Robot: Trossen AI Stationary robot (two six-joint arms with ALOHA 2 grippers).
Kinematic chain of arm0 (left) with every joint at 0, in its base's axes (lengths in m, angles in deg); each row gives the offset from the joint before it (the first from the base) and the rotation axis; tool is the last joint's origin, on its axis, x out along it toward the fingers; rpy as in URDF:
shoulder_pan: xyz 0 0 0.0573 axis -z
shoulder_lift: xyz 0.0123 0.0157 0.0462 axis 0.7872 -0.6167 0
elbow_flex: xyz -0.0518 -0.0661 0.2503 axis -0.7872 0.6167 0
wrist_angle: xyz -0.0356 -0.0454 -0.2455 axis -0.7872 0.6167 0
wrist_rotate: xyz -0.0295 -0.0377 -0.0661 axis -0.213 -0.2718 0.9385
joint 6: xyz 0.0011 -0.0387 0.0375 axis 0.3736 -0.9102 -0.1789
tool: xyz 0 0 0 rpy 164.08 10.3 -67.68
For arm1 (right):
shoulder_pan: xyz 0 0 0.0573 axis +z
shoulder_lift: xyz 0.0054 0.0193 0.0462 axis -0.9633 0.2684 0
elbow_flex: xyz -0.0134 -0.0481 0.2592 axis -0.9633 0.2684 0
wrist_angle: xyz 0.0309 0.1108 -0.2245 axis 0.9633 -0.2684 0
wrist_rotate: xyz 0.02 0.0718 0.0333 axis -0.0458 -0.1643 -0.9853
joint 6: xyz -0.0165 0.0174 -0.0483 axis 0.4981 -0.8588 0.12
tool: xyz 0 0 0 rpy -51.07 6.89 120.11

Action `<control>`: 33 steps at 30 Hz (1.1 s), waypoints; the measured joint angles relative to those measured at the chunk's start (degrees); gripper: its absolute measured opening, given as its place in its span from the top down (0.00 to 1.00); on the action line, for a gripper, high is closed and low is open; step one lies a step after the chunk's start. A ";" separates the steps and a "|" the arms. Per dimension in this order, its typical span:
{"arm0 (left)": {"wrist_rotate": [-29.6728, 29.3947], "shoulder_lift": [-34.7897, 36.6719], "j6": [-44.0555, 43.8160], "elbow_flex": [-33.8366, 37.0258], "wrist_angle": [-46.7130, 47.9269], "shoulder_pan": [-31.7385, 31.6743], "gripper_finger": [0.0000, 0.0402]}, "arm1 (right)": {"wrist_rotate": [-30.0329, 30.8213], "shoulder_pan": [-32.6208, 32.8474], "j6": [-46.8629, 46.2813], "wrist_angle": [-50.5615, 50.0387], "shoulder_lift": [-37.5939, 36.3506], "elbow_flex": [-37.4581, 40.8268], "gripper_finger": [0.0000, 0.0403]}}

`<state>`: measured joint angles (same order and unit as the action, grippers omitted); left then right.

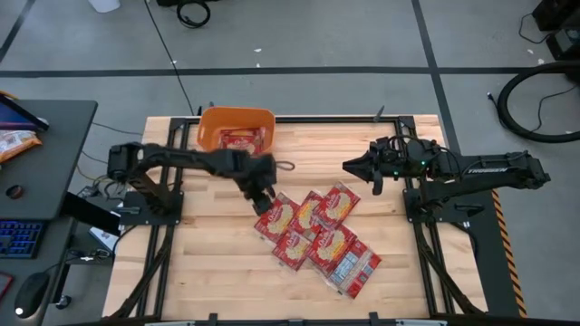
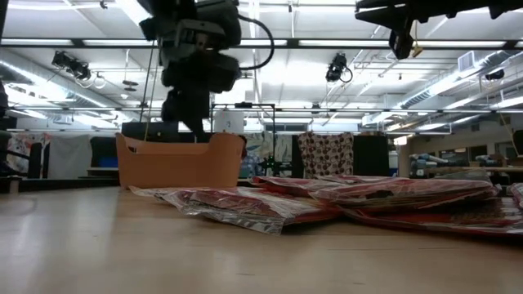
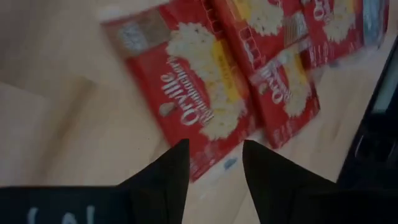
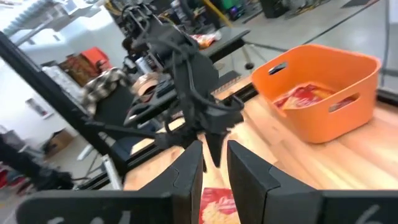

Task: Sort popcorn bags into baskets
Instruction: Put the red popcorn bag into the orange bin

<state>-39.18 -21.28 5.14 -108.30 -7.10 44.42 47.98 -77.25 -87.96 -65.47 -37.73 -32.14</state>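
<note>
Several red popcorn bags (image 1: 313,231) lie flat in an overlapping pile on the wooden table, right of centre; the low view shows them as a low heap (image 2: 327,200). One more bag (image 1: 240,140) lies inside the orange basket (image 1: 210,127), which stands at the table's far edge. My left gripper (image 1: 263,195) hovers open over the pile's left end, its fingers above the nearest bag (image 3: 199,99) without touching it; in the low view the left gripper (image 2: 188,114) hangs clear of the table. My right gripper (image 1: 349,167) waits open, raised, right of the pile.
The basket (image 4: 323,93) has room beside the bag (image 4: 301,96) inside it. Bare table (image 1: 208,254) lies left of and in front of the pile. Black frame rails (image 1: 163,244) run along the table's left and right sides. A desk with a keyboard (image 1: 23,240) stands off the table's left.
</note>
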 joint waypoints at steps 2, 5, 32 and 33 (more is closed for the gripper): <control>-1.24 0.00 -6.57 3.51 -5.43 1.38 0.62 | -1.13 0.15 -0.45 -0.03 0.00 0.00 0.80; -2.57 -0.02 -14.45 7.93 -11.61 1.61 0.62 | -1.31 0.62 -0.58 -0.01 0.00 0.00 0.80; -8.14 -9.29 -26.25 11.80 -25.63 4.43 0.62 | -1.07 4.83 -2.11 0.39 -0.01 0.00 0.80; -8.09 -9.33 -25.49 11.80 -25.89 4.45 0.62 | -1.05 4.88 -2.11 0.35 0.00 0.00 0.80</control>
<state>-47.27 -30.62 -20.35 -96.51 -32.99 48.87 46.93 -72.37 -90.06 -65.12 -37.73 -32.14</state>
